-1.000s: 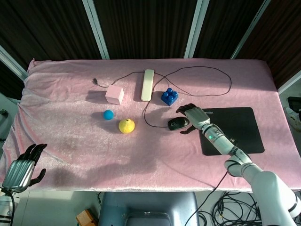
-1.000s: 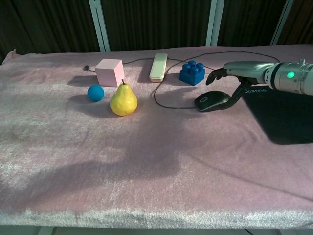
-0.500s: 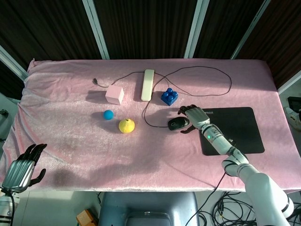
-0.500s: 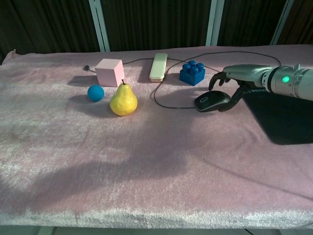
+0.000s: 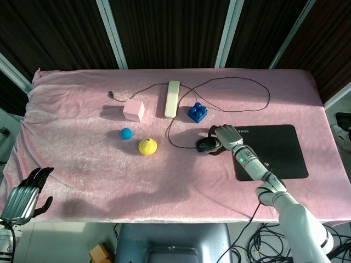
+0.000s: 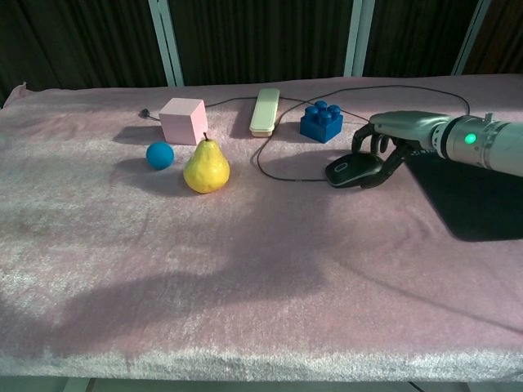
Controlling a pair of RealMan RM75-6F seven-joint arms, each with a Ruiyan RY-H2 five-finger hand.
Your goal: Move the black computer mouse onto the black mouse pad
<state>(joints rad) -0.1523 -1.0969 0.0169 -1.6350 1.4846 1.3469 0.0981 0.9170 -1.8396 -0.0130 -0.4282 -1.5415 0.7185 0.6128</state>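
Two half-second steps bring the right hand (image 6: pixel 391 135) from hovering beside the black computer mouse (image 6: pixel 351 168) to draped over its rear half, fingers (image 6: pixel 365 144) now curling down along the far side and the thumb against the near side. Judgement: the grasp is closing but lift has not begun; whether the grip is firm cannot be told. The mouse sits on the pink tablecloth (image 5: pixel 82 153), right of centre, just off the black mouse pad's (image 5: pixel 279 148) left edge, its front poking out past the fingertips, cable (image 5: pixel 241 82) looping toward the far edge. Left hand (image 5: pixel 24 197) hangs off the near left corner, fingers loosely apart, holding nothing.
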